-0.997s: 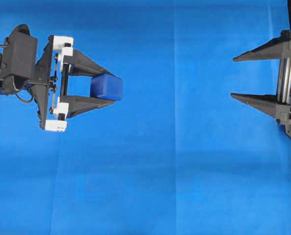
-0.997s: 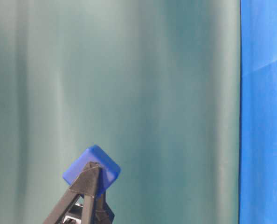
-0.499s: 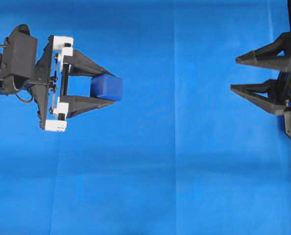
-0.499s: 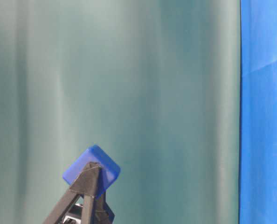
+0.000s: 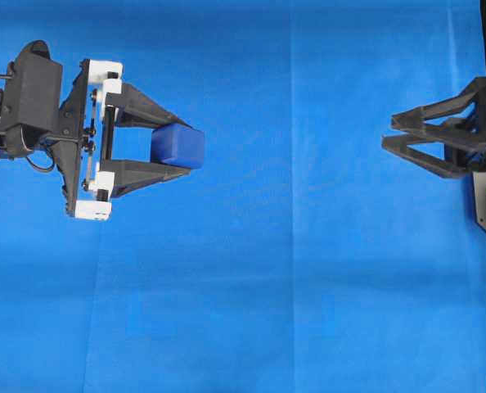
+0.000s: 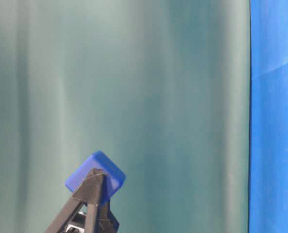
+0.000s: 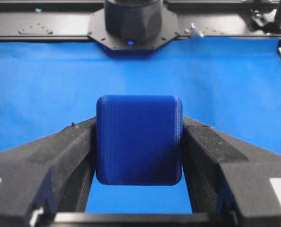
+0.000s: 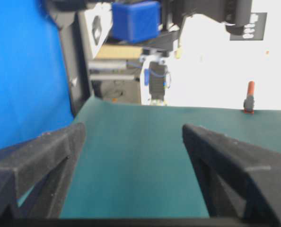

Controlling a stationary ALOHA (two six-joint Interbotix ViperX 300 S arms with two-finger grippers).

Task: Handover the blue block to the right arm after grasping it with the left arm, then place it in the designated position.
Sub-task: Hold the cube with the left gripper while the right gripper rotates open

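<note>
**Inspector A:** Status of the first step, please.

**Inspector B:** Complete, in my judgement. The left end effector (image 5: 173, 147) was clamped on the blue block (image 5: 178, 146), one finger on each side face. The left wrist view confirmed it: the block sat squarely between both fingers (image 7: 60, 156), and it protruded past the fingertips toward three o'clock in the overhead view. It was carried above the blue cloth (image 5: 251, 286) covering the bench, not resting on it, as the table-level view showed the block raised against the green backdrop (image 6: 158, 73).

**Inspector A:** And the receiving side?

**Inspector B:** The right end effector (image 5: 388, 133) stood at the three o'clock edge of the overhead view, fingers apart and holding nothing. It pointed toward nine o'clock, facing the block, and appeared rolled so that its fingers overlapped from above. It was well apart from the block; bare cloth lay between them.

**Inspector A:** Did its own camera see the target?

**Inspector B:** Yes. The block appeared near twelve o'clock in the right wrist view, roughly in line with the gap between its open fingers.

**Inspector A:** Outstanding items?

**Inspector B:** The handover itself was not yet done: approach, closure on the free end, release by the left arm. Placement remained also. I could identify no marked position in any view.
</note>
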